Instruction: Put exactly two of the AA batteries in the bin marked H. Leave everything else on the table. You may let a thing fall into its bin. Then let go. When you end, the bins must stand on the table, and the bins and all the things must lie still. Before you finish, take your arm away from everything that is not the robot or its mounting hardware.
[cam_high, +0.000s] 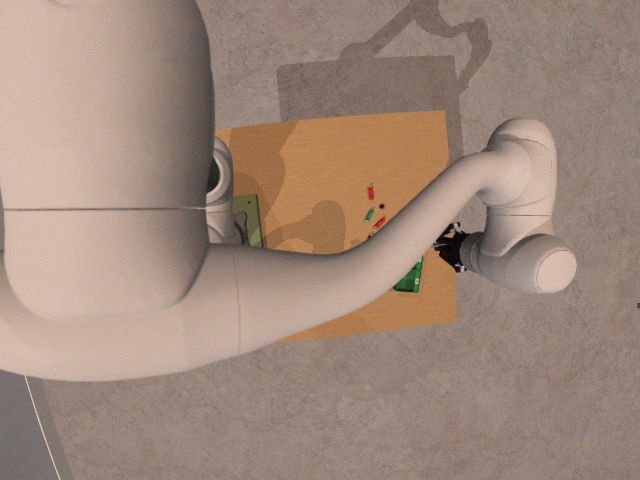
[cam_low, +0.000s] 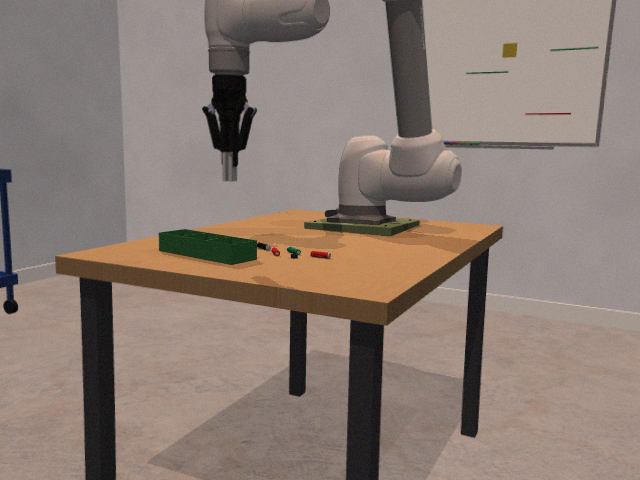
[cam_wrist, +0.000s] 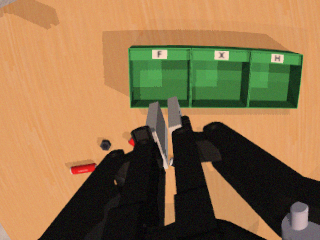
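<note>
And here we are, high over the worktop (cam_high: 336, 155) (cam_low: 320, 279) (cam_wrist: 60, 90), the fingers (cam_high: 439, 245) (cam_low: 226, 166) nearly together, just a narrow gap between them and nothing in their hold! Bin H (cam_high: 405, 285) (cam_low: 173, 242) (cam_wrist: 270, 90) stands at the left end of the green row in the exterior view. Right of that row lie the batteries: a green battery (cam_high: 369, 215) (cam_low: 293, 250) between two red ones, the outer red battery (cam_high: 370, 192) (cam_low: 320, 254) (cam_wrist: 83, 169) farthest right, a dark hex nut (cam_high: 382, 206) (cam_low: 294, 255) (cam_wrist: 105, 145) just beside the green
</note>
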